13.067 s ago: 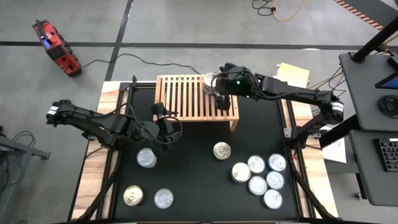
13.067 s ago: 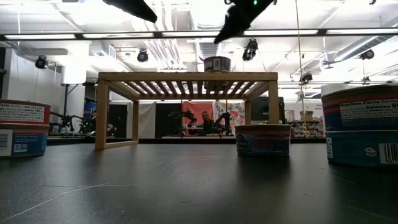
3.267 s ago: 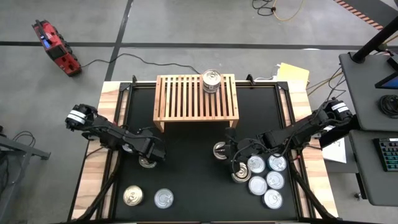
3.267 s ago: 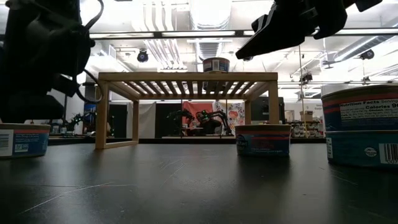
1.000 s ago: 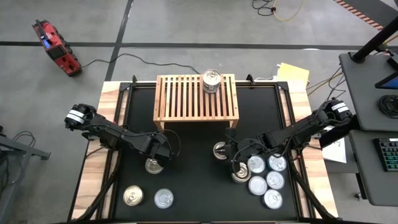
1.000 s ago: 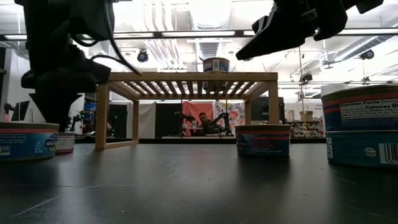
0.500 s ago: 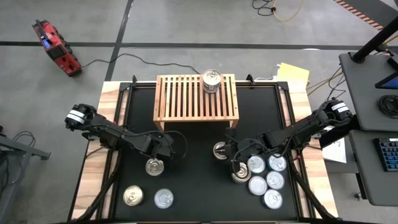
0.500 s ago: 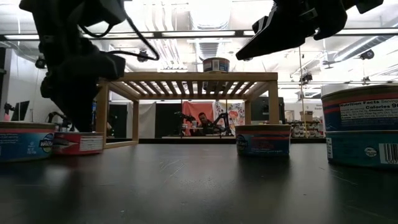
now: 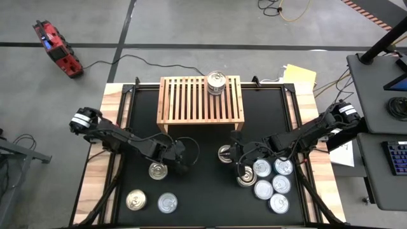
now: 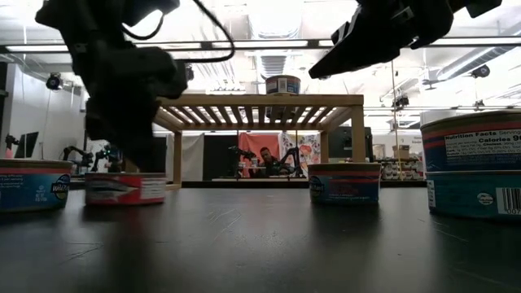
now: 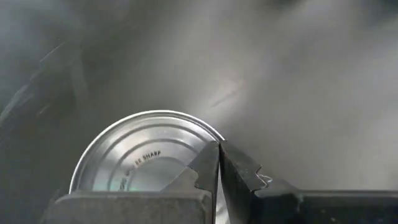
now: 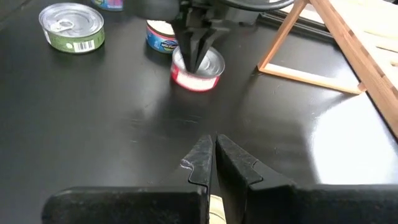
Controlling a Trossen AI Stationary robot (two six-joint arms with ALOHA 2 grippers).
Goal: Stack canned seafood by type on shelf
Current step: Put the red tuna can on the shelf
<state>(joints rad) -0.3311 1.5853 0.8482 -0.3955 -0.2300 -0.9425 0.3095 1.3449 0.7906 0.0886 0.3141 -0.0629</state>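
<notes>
On my screens, the black table (image 9: pixel 203 133) carries the light-wood slatted shelf (image 9: pixel 200 100) at its far edge, a stack of two cans standing on its top near the right end. My left gripper (image 9: pixel 180 163), fingers pressed together and holding nothing, hangs just beside a red-labelled tin (image 9: pixel 158 170) in front of the shelf. My right gripper (image 9: pixel 237 163), likewise closed and empty, hovers low beside a cluster of six silver tins (image 9: pixel 270 181). Two more cans, a gold-lidded one (image 9: pixel 135 200) and a silver one (image 9: pixel 167 203), sit at the near left corner.
</notes>
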